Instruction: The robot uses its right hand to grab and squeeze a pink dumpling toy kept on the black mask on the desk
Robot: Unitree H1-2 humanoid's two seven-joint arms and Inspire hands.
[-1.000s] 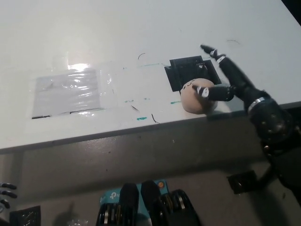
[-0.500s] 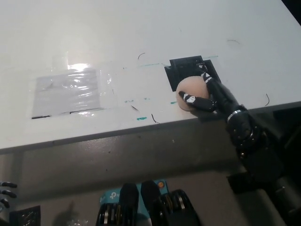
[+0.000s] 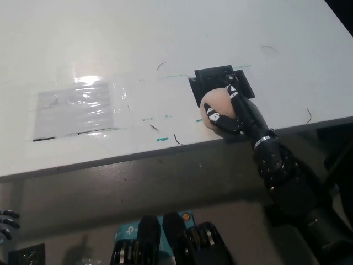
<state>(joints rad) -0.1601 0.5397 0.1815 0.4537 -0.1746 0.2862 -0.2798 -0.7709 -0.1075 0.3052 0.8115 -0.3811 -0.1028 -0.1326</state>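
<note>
The pink dumpling toy [image 3: 214, 105] rests at the front edge of the black mask [image 3: 212, 83] on the white desk [image 3: 165, 44], close to the desk's front rim. My black right hand [image 3: 234, 110] wraps the toy from its right side, fingers curled over the top and the thumb across its front, shut on it. The black forearm runs down to the lower right. Only the fingertips of my black left hand [image 3: 6, 221] show at the lower left edge, below the desk; whether that hand is open or shut does not show.
A shiny clear plastic sheet [image 3: 77, 107] is taped flat on the desk's left part. Small pen marks and green tape bits dot the surface near the front edge [image 3: 138, 157]. The desk carries on right of the arm.
The right hand swung in from the toy's right with fingers spread and closed around the toy. The whole picture has shifted slightly left and up.
</note>
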